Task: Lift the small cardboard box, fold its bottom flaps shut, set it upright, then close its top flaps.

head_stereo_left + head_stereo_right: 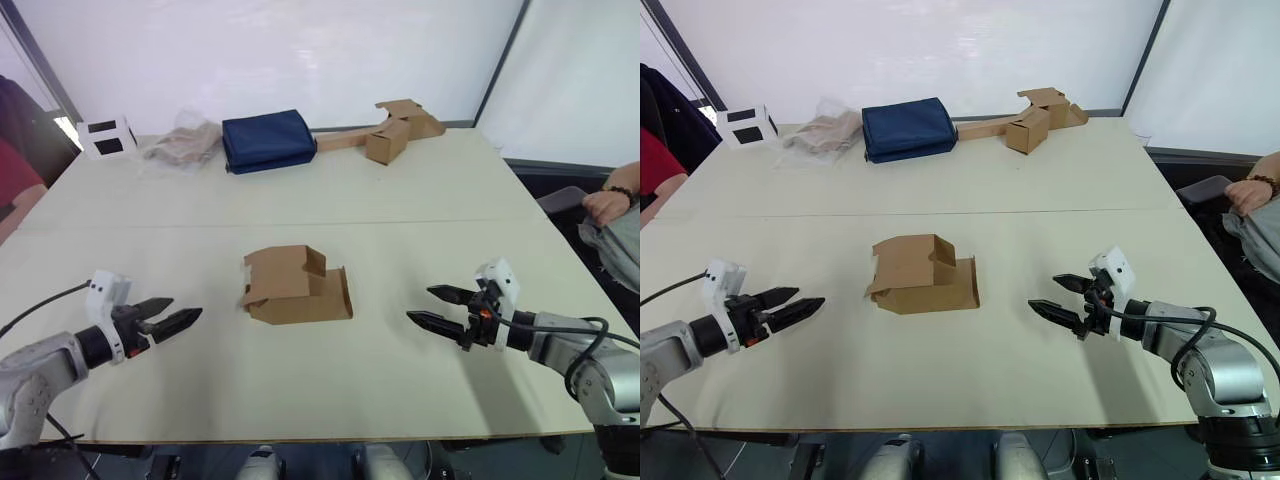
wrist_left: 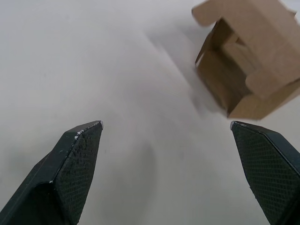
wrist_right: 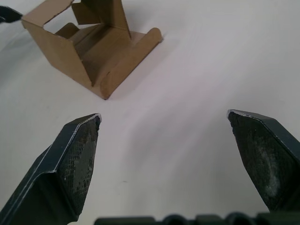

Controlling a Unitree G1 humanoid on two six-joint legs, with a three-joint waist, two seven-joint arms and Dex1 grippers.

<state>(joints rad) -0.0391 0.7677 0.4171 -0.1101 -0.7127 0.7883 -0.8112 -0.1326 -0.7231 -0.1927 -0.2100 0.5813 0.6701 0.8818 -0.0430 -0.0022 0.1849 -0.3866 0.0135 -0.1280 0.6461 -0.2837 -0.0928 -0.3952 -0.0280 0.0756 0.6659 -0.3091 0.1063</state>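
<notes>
The small cardboard box [image 1: 295,287] lies on its side in the middle of the table, plain brown, with its flaps hanging open at both ends. One flap [image 1: 340,292] lies flat on the table toward the right; a notched flap [image 1: 313,262] sticks up on top. My left gripper [image 1: 176,316] stands open left of the box, a hand's width away, pointing at it. My right gripper [image 1: 433,306] stands open to the right of the box, also pointing at it. Both wrist views show the box ahead of empty fingers [image 2: 79,154] [image 3: 77,154].
At the table's far edge lie a navy folded cloth [image 1: 266,140], a crumpled plastic bag [image 1: 183,145], a white device [image 1: 106,137] and a cluster of cardboard boxes with a long strip [image 1: 395,125]. A person's hand [image 1: 606,203] shows at the right, a sleeve [image 1: 15,180] at the left.
</notes>
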